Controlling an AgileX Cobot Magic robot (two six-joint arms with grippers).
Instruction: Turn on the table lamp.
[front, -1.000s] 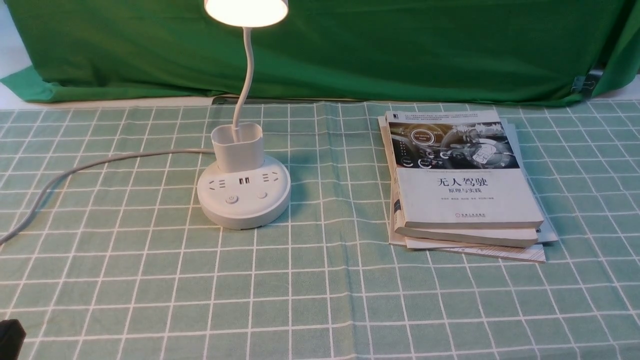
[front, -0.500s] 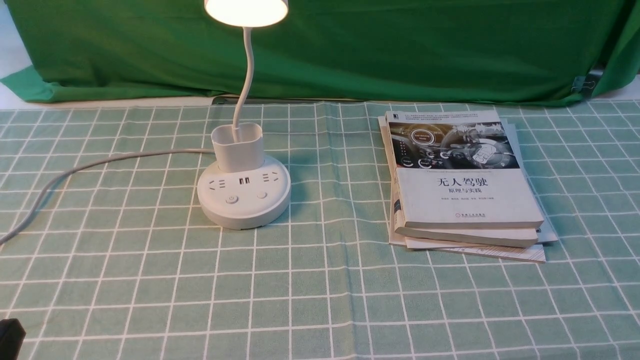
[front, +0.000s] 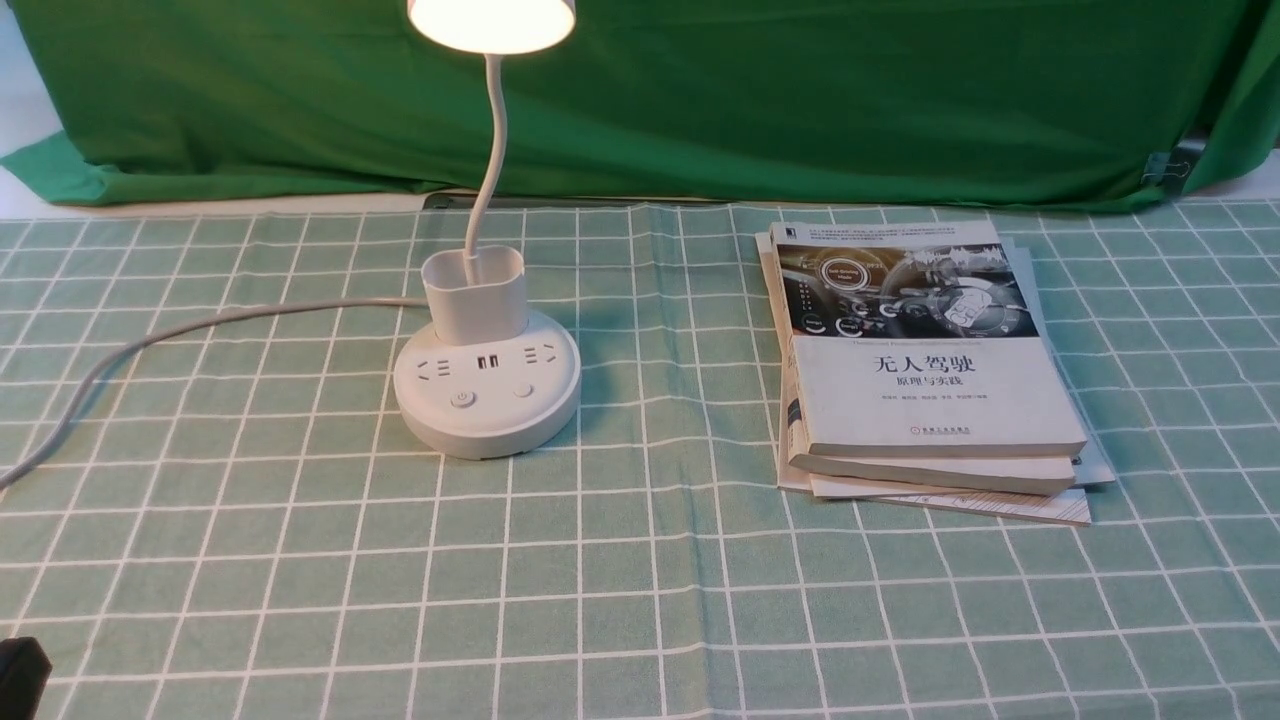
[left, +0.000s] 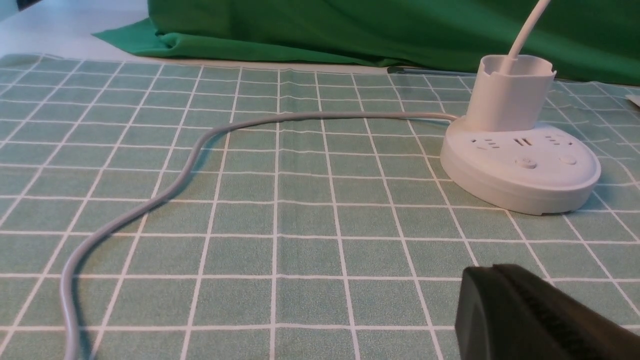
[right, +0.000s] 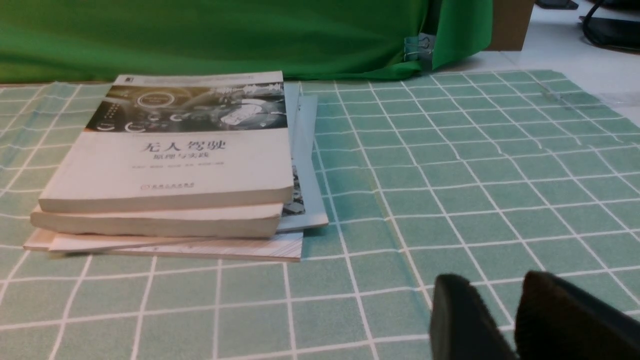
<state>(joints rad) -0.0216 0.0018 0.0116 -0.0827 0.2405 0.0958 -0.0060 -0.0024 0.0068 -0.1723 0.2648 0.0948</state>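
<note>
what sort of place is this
Probably a mocked-up desk in a robot lab: lit lamp and stacked books on a checked cloth, green fabric clipped up behind.

Lamp (front: 487, 390): smooth white plastic, matt to satin. Tablecloth (front: 640, 600): matt woven cloth, finely creased. Curtain (front: 800, 100): matt green cloth, folded. Books (front: 935, 400): paper, smooth covers. Cable (left: 190, 167): smooth, plastic-looking. Clip (right: 420, 45): shiny, metallic-looking.

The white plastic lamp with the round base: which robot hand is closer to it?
Left. The black left gripper is nearer the robot than the lamp, and left of it; the black right gripper is away to its right.
</note>
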